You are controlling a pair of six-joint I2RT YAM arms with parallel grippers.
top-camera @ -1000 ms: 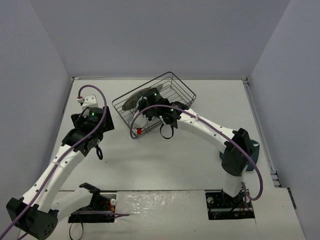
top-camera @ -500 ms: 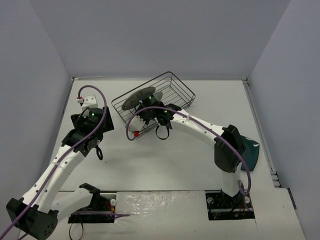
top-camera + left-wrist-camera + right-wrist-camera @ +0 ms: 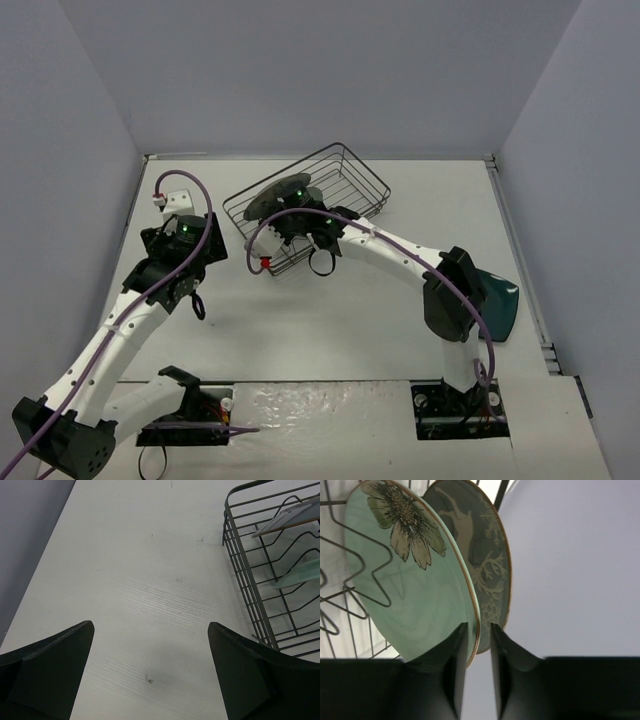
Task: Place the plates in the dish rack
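The black wire dish rack [image 3: 345, 180] sits skewed at the table's far middle. The grey deer plate [image 3: 272, 196] stands on edge in its left end. In the right wrist view my right gripper [image 3: 476, 626] is opening around the rim of the mint-green plate [image 3: 410, 580], which stands in the rack [image 3: 350, 605] just in front of the grey plate [image 3: 490, 555]. From above, the right gripper [image 3: 288, 222] hides the mint plate. The dark teal plate [image 3: 503, 305] lies at the right, partly behind the right arm. My left gripper [image 3: 185, 222] is open and empty over bare table [image 3: 150, 622].
The left wrist view shows the rack's left wall [image 3: 245, 570] with both plates' edges, grey [image 3: 290, 520] and mint [image 3: 300, 575], inside. The enclosure walls stand close on the left, back and right. The white table [image 3: 330, 320] stretches before the rack.
My right arm has moved down, lowering the mint-green plate into the rack beside the grey plate. More of the teal plate shows. The left arm has not moved.
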